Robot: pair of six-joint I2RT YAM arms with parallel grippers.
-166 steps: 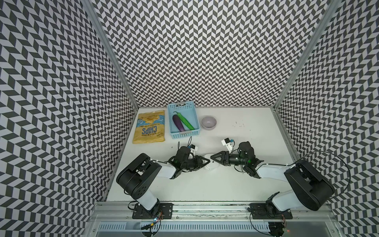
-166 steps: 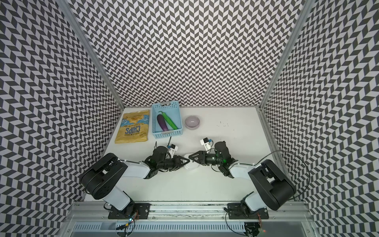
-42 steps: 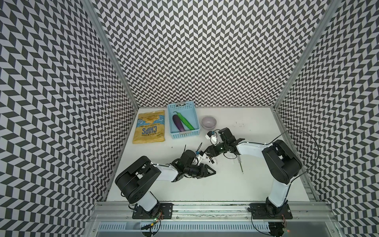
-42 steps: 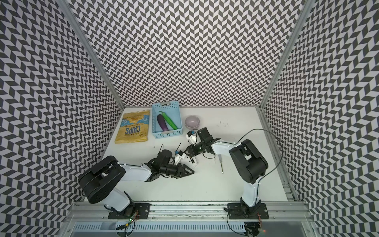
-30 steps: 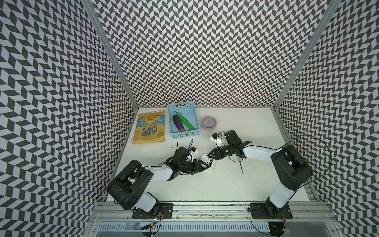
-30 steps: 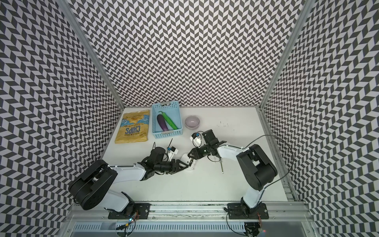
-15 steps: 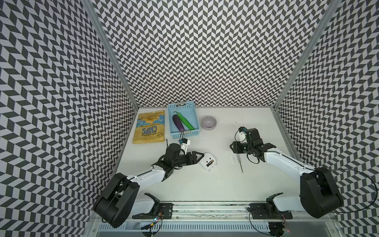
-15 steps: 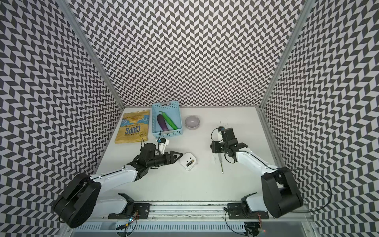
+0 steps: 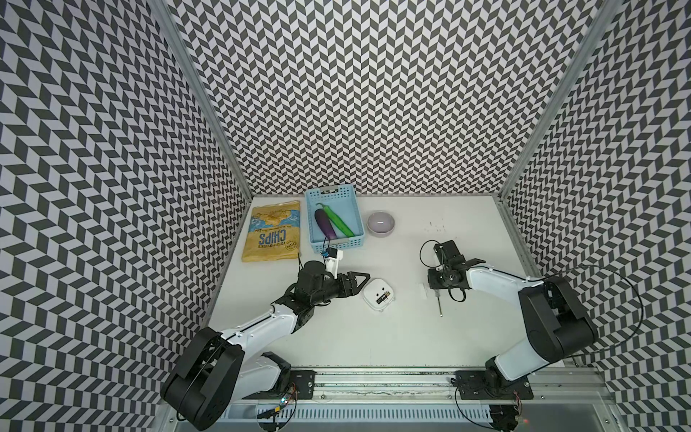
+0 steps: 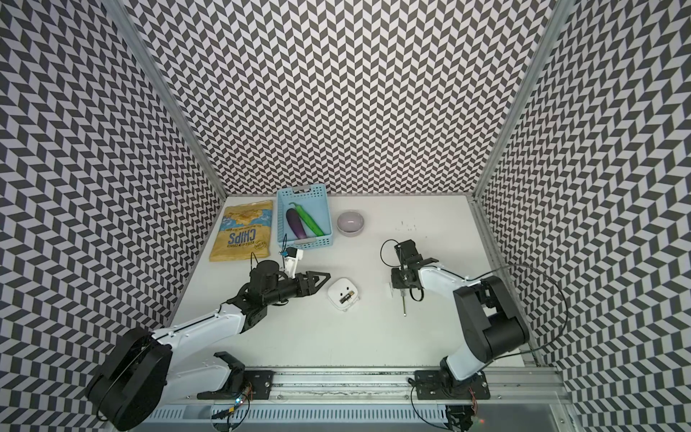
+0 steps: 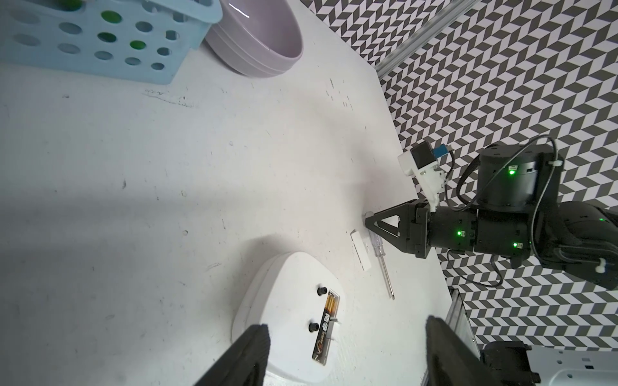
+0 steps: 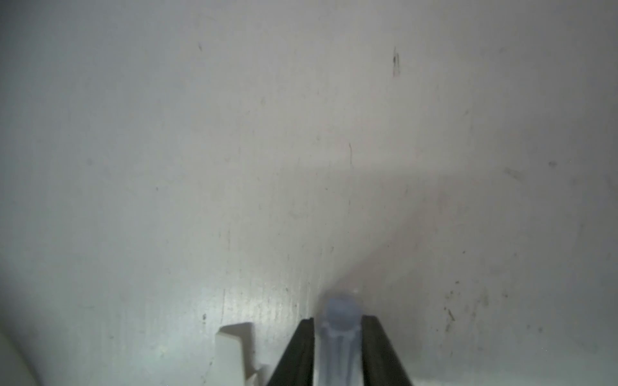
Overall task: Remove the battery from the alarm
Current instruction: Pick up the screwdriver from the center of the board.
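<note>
The white alarm (image 9: 374,290) (image 10: 338,290) lies face down mid-table, its back slot uncovered with the battery (image 9: 382,298) (image 11: 326,329) still seated in it. My left gripper (image 9: 363,285) (image 11: 347,347) hovers open just left of the alarm; in its wrist view the fingers (image 11: 254,351) straddle the alarm's near edge without touching. To the right, my right gripper (image 9: 436,291) (image 12: 339,324) points down, shut on the clear handle of a screwdriver (image 9: 440,307) (image 12: 339,314) lying on the table.
A small white cover piece (image 9: 423,291) (image 12: 234,347) lies just left of the screwdriver handle. At the back stand a blue basket (image 9: 336,245) with an aubergine and a green vegetable, a lilac bowl (image 9: 380,223) and a chips bag (image 9: 272,232).
Both grippers left the alarm over the last second. The left backed off leftward and stays open. The right swung right, lowered onto the screwdriver handle and closed on it.
</note>
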